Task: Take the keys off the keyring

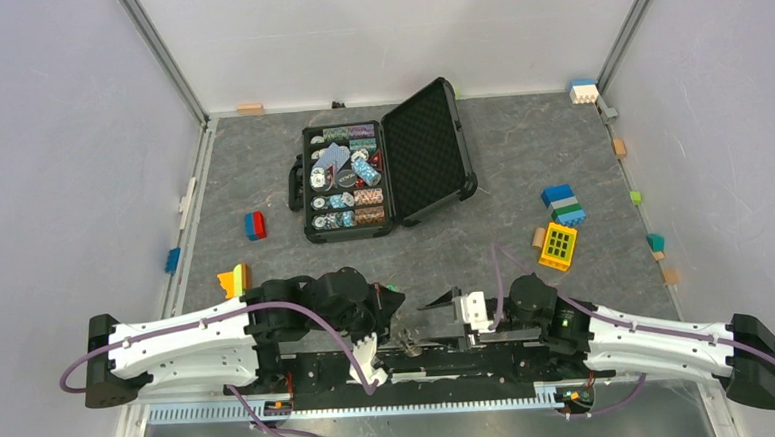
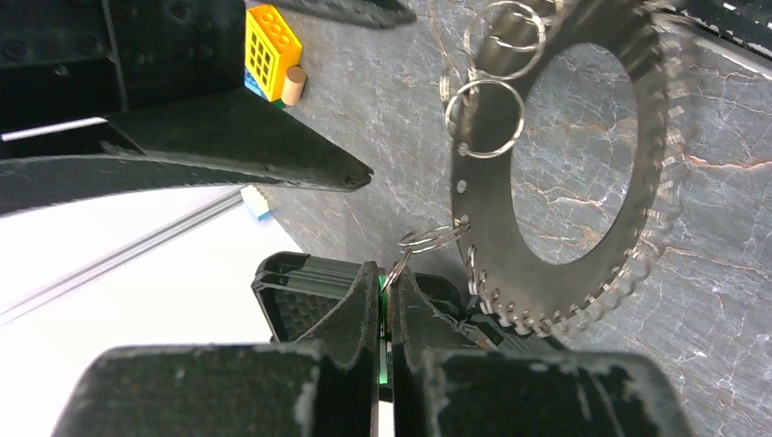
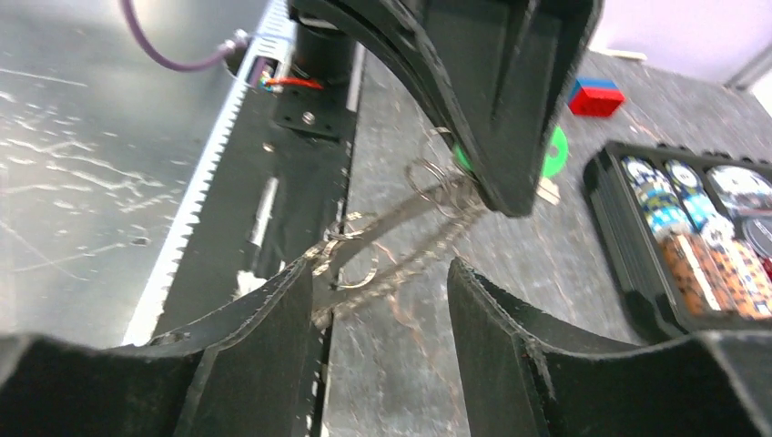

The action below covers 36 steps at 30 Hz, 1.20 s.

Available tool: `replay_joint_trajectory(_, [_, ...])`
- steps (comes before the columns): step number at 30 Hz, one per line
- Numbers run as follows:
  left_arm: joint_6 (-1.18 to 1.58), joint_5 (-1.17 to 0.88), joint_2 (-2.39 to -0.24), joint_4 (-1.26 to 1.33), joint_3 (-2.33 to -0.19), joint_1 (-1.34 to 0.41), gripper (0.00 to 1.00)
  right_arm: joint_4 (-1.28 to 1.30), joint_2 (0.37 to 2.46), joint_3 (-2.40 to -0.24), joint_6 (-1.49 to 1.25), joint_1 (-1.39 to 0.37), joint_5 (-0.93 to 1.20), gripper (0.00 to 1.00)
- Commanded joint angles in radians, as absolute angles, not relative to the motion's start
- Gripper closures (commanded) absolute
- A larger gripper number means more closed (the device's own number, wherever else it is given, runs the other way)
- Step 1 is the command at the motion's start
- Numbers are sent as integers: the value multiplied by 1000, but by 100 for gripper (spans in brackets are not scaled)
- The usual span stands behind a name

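The keyring (image 2: 657,137) is a wide flat silver hoop with small saw teeth round its rim and several small split rings (image 2: 485,118) on it. It hangs off the table between the two grippers, low in the top view (image 1: 407,335). My left gripper (image 2: 387,284) is shut on the green tag (image 2: 383,314) and its small split ring. In the right wrist view the hoop (image 3: 401,228) is edge-on. My right gripper (image 3: 378,282) is open just short of the hoop, with nothing between its fingers.
An open black case (image 1: 428,151) with poker chips (image 1: 346,181) stands at the back middle. Toy bricks lie around: yellow (image 1: 557,245), blue-green (image 1: 563,206), red-blue (image 1: 255,224), yellow-orange (image 1: 234,280). The toothed rail (image 3: 209,173) at the table's near edge is just under the grippers.
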State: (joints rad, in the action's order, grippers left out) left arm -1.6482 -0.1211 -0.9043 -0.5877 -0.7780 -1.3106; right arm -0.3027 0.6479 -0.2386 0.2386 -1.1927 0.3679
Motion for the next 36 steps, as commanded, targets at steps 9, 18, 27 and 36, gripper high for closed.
replay_joint_trajectory(9, [-1682, -113, -897, -534, -781, -1315, 98, -416, 623, -190, 167, -1192, 150, 44])
replay_joint_trajectory(18, [-1683, -120, -902, -534, -779, -1316, 98, -534, 697, -189, 149, -1192, 291, 45])
replay_joint_trajectory(27, [-1681, -122, -902, -534, -779, -1316, 98, -664, 795, -187, 101, -1192, 315, 43])
replay_joint_trajectory(36, [-1681, -126, -897, -534, -780, -1315, 98, -713, 884, -195, 97, -1192, 301, 45])
